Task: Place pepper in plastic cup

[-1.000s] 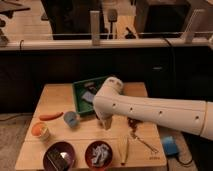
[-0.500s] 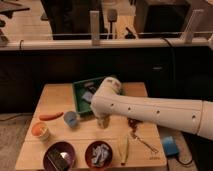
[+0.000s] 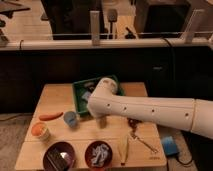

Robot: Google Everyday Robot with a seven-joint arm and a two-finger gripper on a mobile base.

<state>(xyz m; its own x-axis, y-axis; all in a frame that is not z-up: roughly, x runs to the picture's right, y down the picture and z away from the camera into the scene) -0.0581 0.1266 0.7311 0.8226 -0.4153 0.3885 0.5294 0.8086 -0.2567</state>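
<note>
The pepper (image 3: 51, 116) lies left of the plastic cup (image 3: 70, 118); the gripper (image 3: 99, 114), largely hidden under the arm (image 3: 150, 110), hangs right of it.

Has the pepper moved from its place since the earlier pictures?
No. The pepper lies on the table just left of the plastic cup, as before; the hand is right of the cup, near the green tray.

1 white arm (image 3: 150, 111) reaches in from the right edge of the view, lying almost level and rising slightly toward its far end. It ends in a rounded wrist housing (image 3: 105, 92) — bulbous, turned downward. The gripper (image 3: 99, 117) hangs just beneath that housing, left of centre — mostly hidden behind it.
</note>
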